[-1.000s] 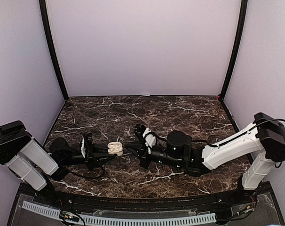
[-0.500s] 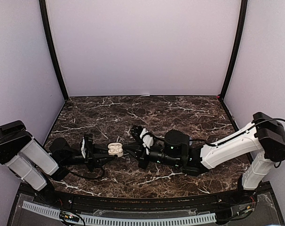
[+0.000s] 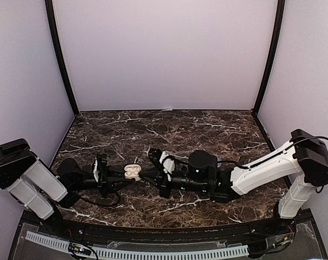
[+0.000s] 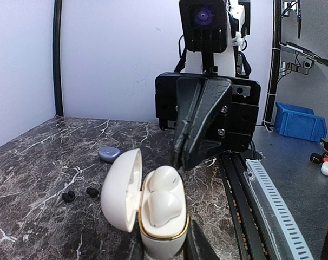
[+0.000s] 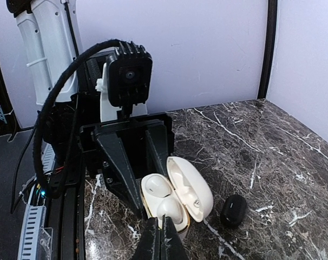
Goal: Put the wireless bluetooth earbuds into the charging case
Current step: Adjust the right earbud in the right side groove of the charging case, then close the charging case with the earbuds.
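Note:
A white charging case (image 4: 161, 230) with a gold rim stands open, its lid (image 4: 120, 189) swung to the side. Two white earbuds (image 4: 165, 179) (image 4: 163, 208) sit in its wells. My left gripper (image 4: 165, 252) is shut on the case's base, as also shows in the top view (image 3: 126, 173). My right gripper (image 5: 162, 223) is shut and empty, its tips at the case's rim beside one bud (image 5: 172, 208). From above, it (image 3: 145, 174) meets the case (image 3: 133, 171) from the right. Two tiny dark earbuds (image 4: 68, 196) (image 4: 92, 191) lie on the marble.
A small blue oval case (image 4: 109, 154) lies on the marble beyond the lid. A dark oval case (image 5: 234, 209) lies just right of the white case. A blue bin (image 4: 302, 122) and small white and dark pieces (image 4: 326, 165) sit off the table's edge.
My right gripper has moved left above the table until its shut tips reach the case. The left gripper and the case have stayed put.

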